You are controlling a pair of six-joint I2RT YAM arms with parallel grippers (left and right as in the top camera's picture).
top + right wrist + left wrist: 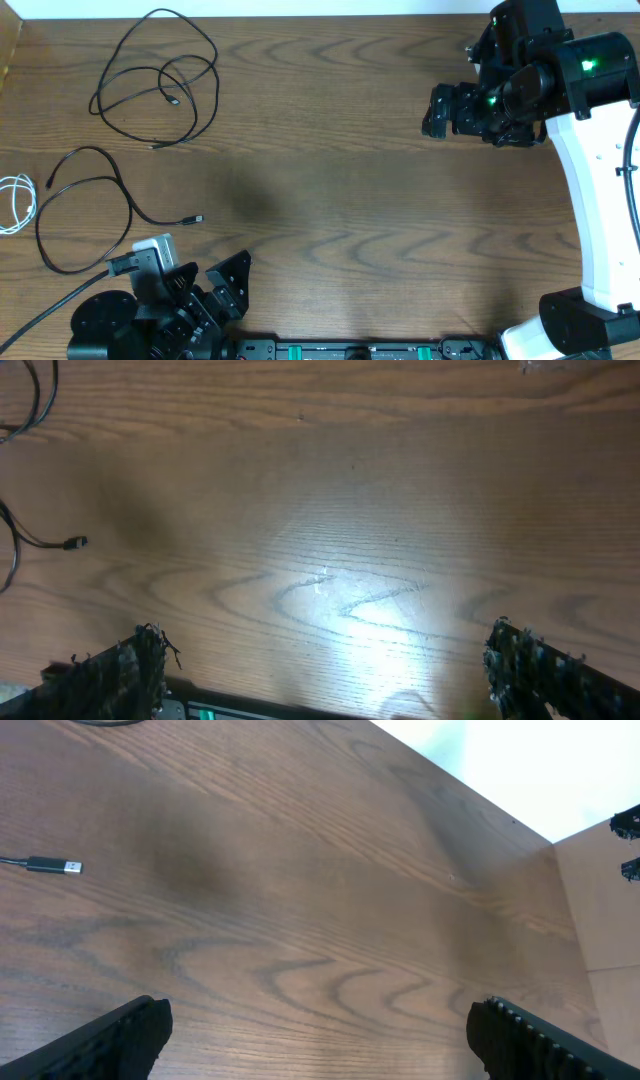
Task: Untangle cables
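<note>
As nothing looks tangled, likely done: back arms off, snag nothing. Overhead: near black cable (pixel 40 235) just beside white cable (pixel 18 200), far black cable (pixel 214 75) well beyond it; left gripper (pixel 210 278) and right gripper (pixel 432 108) fingers apart, empty. Left wrist: near cable's plug (pixel 55 866) on surface (pixel 330 920). Right wrist: same plug (pixel 73 543).

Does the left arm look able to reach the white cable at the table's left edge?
Probably yes: the left end effector is open, the white cable lies uncovered, only a black cable loop lies between.
</note>
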